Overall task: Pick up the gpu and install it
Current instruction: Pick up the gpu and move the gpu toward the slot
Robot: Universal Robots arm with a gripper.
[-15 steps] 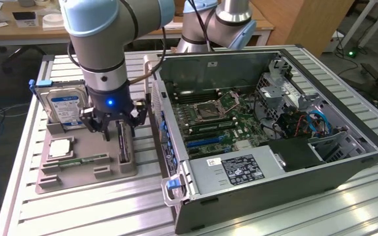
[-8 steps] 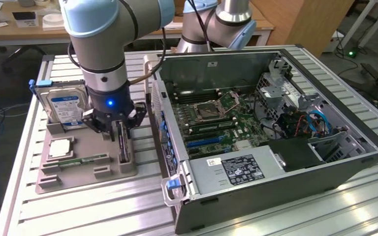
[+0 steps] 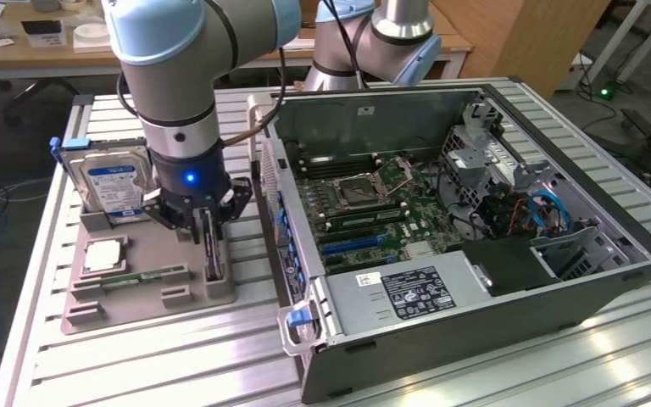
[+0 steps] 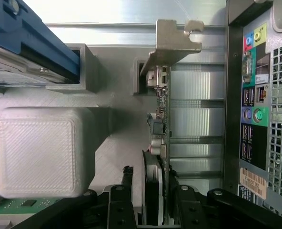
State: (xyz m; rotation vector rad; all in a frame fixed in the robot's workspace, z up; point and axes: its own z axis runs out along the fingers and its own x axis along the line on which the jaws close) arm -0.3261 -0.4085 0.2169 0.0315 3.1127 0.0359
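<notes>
Directly beneath the end effector point(image 3: 207, 231), left of frame centre, the gpu point(image 3: 213, 259) was straddled on edge, long axis down-frame; clamping could not be told.

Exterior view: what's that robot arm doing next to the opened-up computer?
The robot arm has its claw down over the gpu, a thin card standing on edge in a grey tray beside the open computer case. The card sits in its tray slot, not yet lifted or installed.

Exterior view looks down obliquely; wrist view, close, seemingly overhead, shares gpu point(image 3: 210, 250) point(image 4: 161, 114).
</notes>
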